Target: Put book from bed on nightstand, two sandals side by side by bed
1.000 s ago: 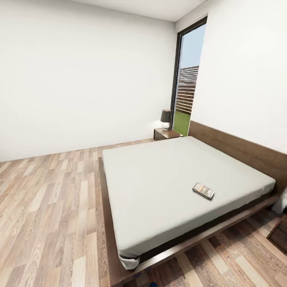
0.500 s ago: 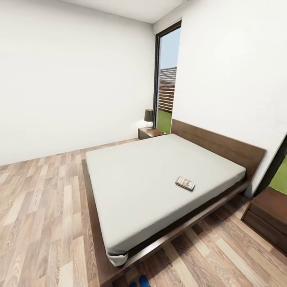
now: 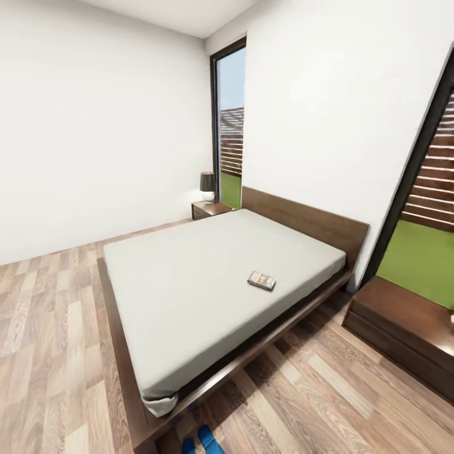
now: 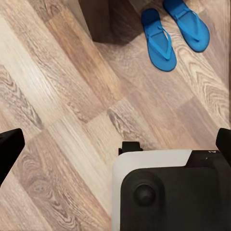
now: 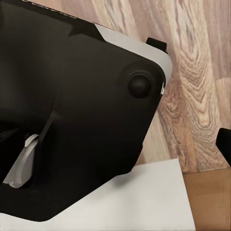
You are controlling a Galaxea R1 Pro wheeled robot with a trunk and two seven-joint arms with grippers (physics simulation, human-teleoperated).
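Note:
The bed [image 3: 189,284] with its grey mattress takes up the middle of the head view. The book [image 3: 261,280] lies flat on the mattress, toward the headboard end on the side nearest me. One nightstand [image 3: 210,209] stands at the far side of the headboard. A second nightstand [image 3: 403,321] sits at the near side, on the right. Both blue sandals [image 3: 202,440] lie on the floor by the bed's foot corner. In the left wrist view one sandal [image 4: 159,41] lies beside the other sandal [image 4: 188,23]. My left gripper [image 4: 115,144] hangs open above the floor. My right gripper [image 5: 115,144] is open and empty.
A dark lamp [image 3: 207,184] stands on the far nightstand. Two tall windows [image 3: 230,126] flank the headboard. My own base [image 4: 168,192] sits below both wrist cameras. Wood-plank floor [image 3: 57,353] stretches wide to the left of the bed and narrower on the right.
The head camera has swung right, so the whole room has slid left. The near nightstand and second window have come in at the right, and the sandals show more. Nothing itself moved.

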